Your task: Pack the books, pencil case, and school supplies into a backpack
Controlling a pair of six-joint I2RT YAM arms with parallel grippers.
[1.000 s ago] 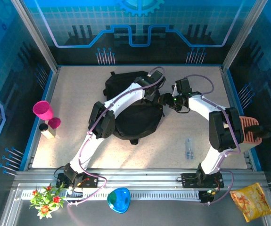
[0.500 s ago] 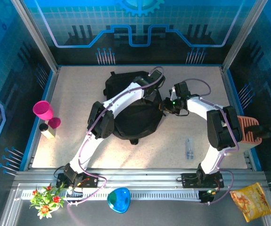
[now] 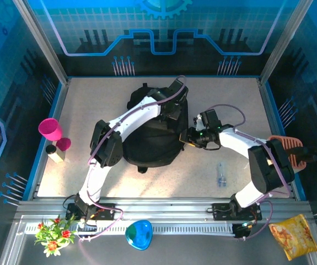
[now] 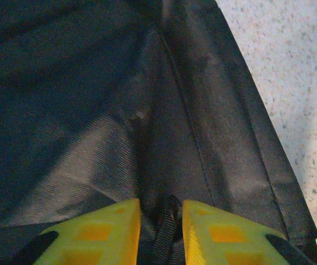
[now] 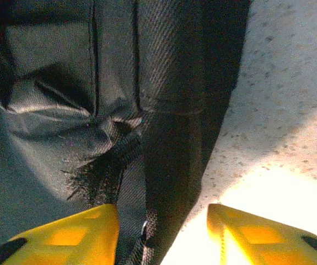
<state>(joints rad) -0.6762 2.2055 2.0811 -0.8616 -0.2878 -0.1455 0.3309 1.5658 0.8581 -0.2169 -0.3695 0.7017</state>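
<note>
Backpack [image 3: 150,138] flat at centre of top view, long axis nearly top to bottom of frame. Left gripper [image 4: 161,208] at its upper right, narrowed onto a webbing loop [image 4: 168,221], seemingly pinching it. Right gripper [image 5: 164,212] at the backpack's right edge, spread wide, strap [image 5: 133,199] between the fingers, unpinched. Backpack just frame-left of that wide pair; left arm the one with a hold.

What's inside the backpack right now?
Only the black outer fabric of the backpack shows; whatever is inside is covered. The left gripper pinches a strap on it.
</note>
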